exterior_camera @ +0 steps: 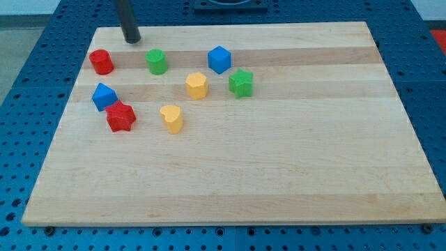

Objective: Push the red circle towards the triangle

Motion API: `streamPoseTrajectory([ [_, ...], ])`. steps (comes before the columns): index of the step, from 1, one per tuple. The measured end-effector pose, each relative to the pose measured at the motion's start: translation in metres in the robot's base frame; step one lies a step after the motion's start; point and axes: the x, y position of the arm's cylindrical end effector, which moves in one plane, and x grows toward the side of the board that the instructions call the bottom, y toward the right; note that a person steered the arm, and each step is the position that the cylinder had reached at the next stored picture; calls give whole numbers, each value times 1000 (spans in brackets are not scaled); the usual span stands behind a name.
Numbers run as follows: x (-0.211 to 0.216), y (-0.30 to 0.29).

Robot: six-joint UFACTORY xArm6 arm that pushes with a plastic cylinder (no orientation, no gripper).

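Here, on the bench [230,188], the blue triangle [104,96] sits at the view's left, touching a red star [120,116]. Above it is our red circle [102,61]. Farther up, to its right, is my tip [132,40], a bare end effector holding nothing. We see no writing.
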Motion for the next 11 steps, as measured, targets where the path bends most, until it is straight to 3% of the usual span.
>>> streamPoseTrajectory([
  [1,1,-67],
  [2,4,-73],
  [5,35,-34],
  [11,64,-48],
])
